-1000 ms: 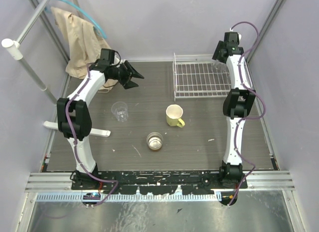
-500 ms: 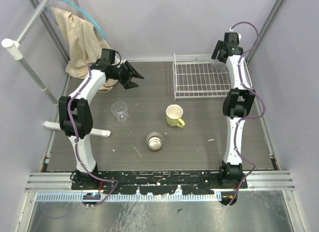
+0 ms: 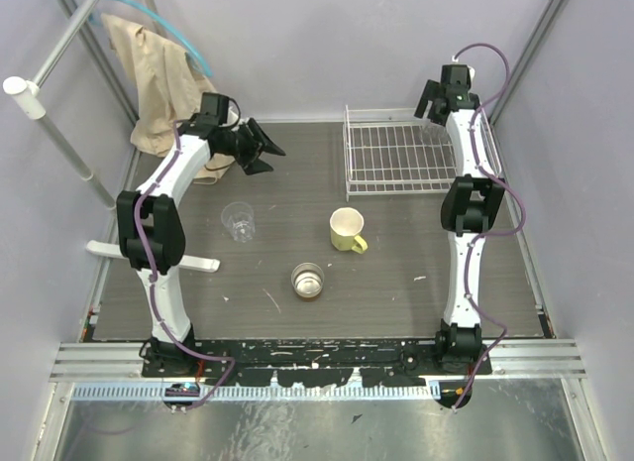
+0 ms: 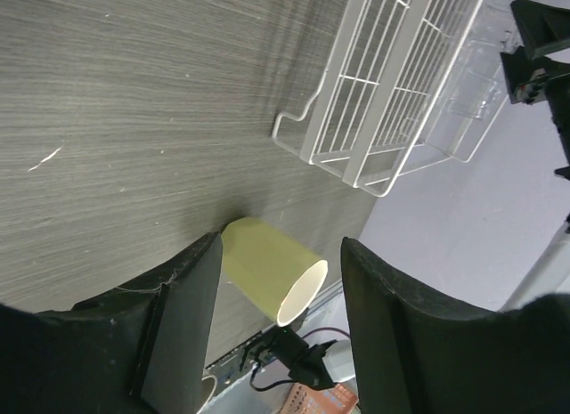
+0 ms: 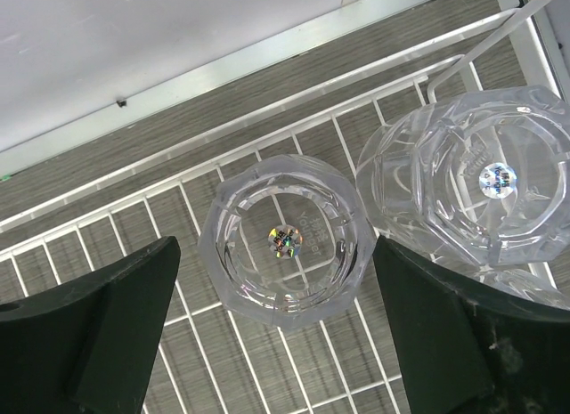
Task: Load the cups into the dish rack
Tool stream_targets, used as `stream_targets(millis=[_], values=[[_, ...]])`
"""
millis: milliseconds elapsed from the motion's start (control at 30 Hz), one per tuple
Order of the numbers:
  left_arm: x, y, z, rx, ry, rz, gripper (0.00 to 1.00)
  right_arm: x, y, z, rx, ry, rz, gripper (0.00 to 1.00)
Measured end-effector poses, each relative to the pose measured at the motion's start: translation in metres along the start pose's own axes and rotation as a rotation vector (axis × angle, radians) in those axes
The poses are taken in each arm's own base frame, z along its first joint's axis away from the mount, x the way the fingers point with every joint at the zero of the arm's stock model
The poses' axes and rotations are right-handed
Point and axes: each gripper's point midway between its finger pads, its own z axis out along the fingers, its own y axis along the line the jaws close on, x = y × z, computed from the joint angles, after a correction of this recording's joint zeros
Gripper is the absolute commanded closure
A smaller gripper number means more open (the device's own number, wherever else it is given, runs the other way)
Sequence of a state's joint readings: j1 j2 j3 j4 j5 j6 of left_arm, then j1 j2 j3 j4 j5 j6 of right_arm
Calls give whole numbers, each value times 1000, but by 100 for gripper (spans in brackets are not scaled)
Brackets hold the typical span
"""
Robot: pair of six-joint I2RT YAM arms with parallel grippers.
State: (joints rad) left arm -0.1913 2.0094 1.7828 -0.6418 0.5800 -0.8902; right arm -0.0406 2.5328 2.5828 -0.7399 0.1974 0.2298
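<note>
Three clear tumblers stand upside down in the white wire dish rack (image 3: 396, 156) at its back right corner, one (image 5: 285, 240) directly below my right gripper (image 5: 280, 343), the others (image 5: 476, 196) beside it. My right gripper (image 3: 432, 106) is open and empty above them. Another clear tumbler (image 3: 238, 221), the pale yellow mug (image 3: 347, 229) and the metallic-brown cup (image 3: 309, 281) stand on the table. My left gripper (image 3: 270, 151) is open and empty at the back left. In the left wrist view the mug (image 4: 272, 270) shows far off between the fingers (image 4: 178, 334), and the rack at the upper right.
A beige cloth (image 3: 158, 79) hangs at the back left by a white pole (image 3: 54, 124). A white bar (image 3: 149, 255) lies on the table's left side. The enclosure walls stand close behind the rack.
My right gripper has barely moved over the rack corner. My left gripper has barely moved. The cups on the table have stayed put.
</note>
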Motion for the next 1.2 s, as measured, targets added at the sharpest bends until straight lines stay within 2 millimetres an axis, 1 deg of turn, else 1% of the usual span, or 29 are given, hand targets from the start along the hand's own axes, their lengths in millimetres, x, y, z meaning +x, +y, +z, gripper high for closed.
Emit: stream_targets(millis=[100, 200, 367, 433, 567, 633, 733, 800, 900, 1067, 1133, 1200], values=[[1, 7, 0, -30, 1, 11, 33, 0, 4, -1, -5, -1, -3, 3], [3, 16, -1, -65, 1, 26, 32, -3, 4, -7, 3, -8, -6, 2], [6, 28, -3, -111, -2, 49, 34, -21, 4, -33, 14, -46, -15, 2], [10, 35, -8, -141, -4, 54, 36, -30, 2, -47, 17, -68, -14, 2], [19, 48, -25, -223, -25, 61, 39, -41, 0, -82, 15, -103, -14, 2], [28, 59, -38, -272, -40, 59, 41, -46, -1, -98, 15, -122, -15, 2], [40, 72, -56, -330, -59, 50, 42, -53, -2, -117, 14, -155, -14, 2], [47, 79, -67, -364, -74, 47, 43, -54, -2, -130, 13, -167, -20, 3], [53, 86, -82, -408, -98, 48, 45, -50, 0, -143, 5, -173, -31, 3], [53, 96, -104, -476, -141, 62, 50, -37, 3, -161, -16, -163, -45, 4], [52, 106, -109, -508, -149, 57, 53, -35, 6, -165, -31, -164, -46, 4], [52, 121, -116, -556, -148, 39, 53, -36, 10, -168, -47, -167, -45, 4]])
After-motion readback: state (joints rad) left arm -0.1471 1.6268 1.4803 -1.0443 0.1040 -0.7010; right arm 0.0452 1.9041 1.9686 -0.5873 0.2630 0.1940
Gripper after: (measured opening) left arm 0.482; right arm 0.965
